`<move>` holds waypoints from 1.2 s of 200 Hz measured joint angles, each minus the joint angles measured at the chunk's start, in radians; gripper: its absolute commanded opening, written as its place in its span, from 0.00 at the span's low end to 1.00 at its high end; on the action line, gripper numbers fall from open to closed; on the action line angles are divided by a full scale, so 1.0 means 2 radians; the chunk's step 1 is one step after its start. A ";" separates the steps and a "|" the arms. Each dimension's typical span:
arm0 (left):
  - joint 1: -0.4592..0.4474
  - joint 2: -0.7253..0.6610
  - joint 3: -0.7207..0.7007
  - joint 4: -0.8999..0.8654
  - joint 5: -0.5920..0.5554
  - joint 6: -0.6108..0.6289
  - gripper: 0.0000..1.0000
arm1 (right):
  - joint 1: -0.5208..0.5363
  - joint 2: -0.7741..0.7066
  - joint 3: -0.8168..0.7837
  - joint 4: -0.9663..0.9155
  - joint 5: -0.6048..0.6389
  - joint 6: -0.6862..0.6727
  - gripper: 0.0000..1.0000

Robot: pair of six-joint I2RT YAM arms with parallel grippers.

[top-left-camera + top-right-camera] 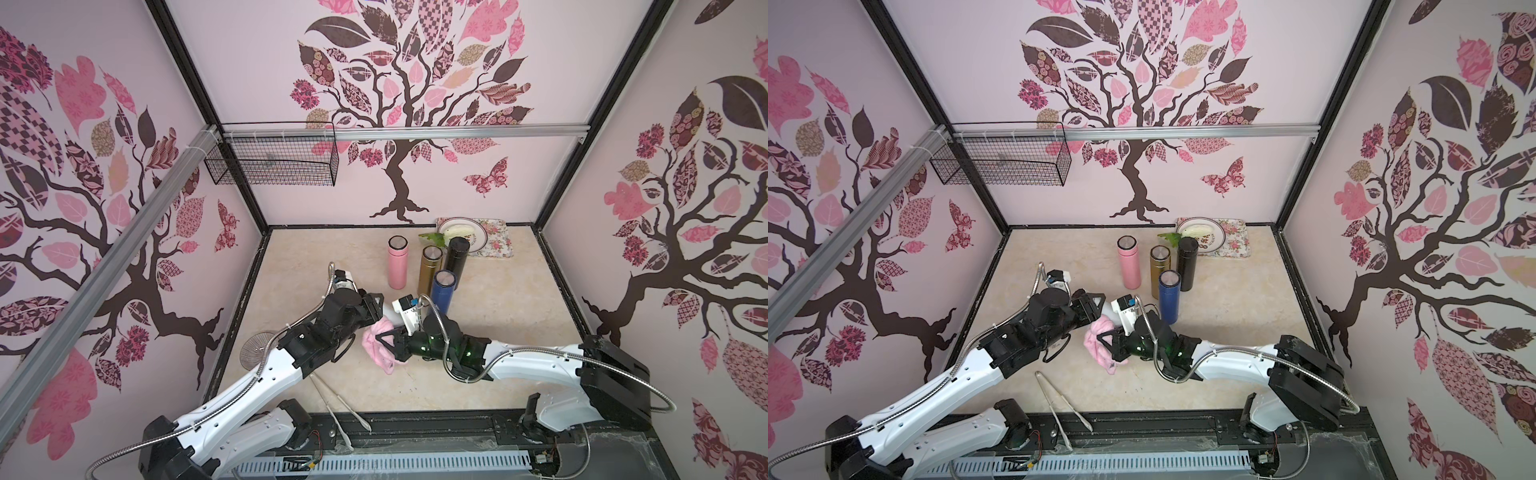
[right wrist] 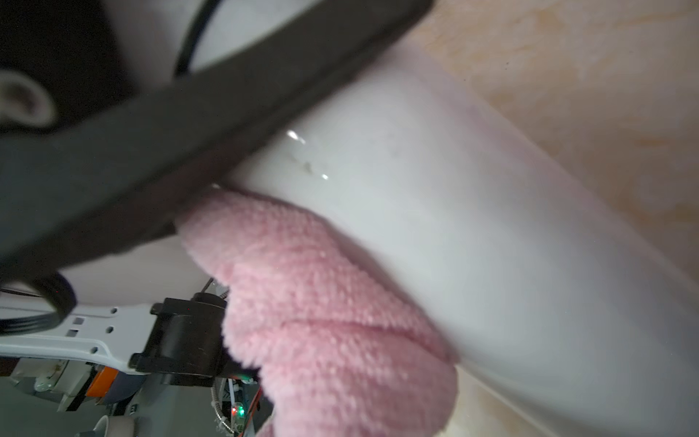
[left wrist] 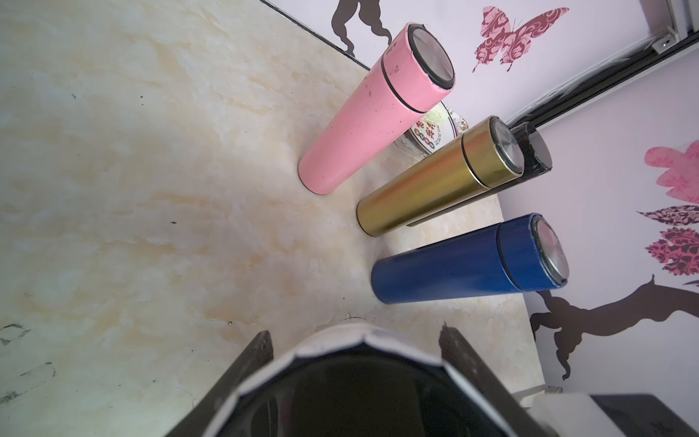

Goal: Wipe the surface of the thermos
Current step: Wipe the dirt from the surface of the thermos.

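L gripper (image 3: pixel 355 335) clamped on white thermos (image 2: pixel 435 212); R gripper (image 1: pixel 384 337) clenched on cloth (image 2: pixel 333 321), pressed to thermos side beside L jaw; stroke prob along its long axis.

Left end effector (image 1: pixel 377 308), right (image 1: pixel 384 337): both clamped.

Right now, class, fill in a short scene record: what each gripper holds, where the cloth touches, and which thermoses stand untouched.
left gripper: shut on white thermos
right gripper: shut on pink cloth
cloth contact: against the white thermos's side
standing upright, untouched: pink thermos, gold thermos, black thermos, blue thermos
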 measured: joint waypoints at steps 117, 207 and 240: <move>-0.006 0.032 0.014 -0.050 0.045 0.082 0.00 | -0.021 -0.042 -0.013 -0.083 0.035 -0.001 0.00; -0.007 0.023 0.012 -0.032 0.069 0.147 0.00 | -0.032 -0.049 -0.055 -0.077 0.037 0.026 0.00; -0.011 0.023 0.012 -0.031 0.089 0.179 0.00 | -0.036 -0.039 -0.071 -0.105 0.028 0.035 0.00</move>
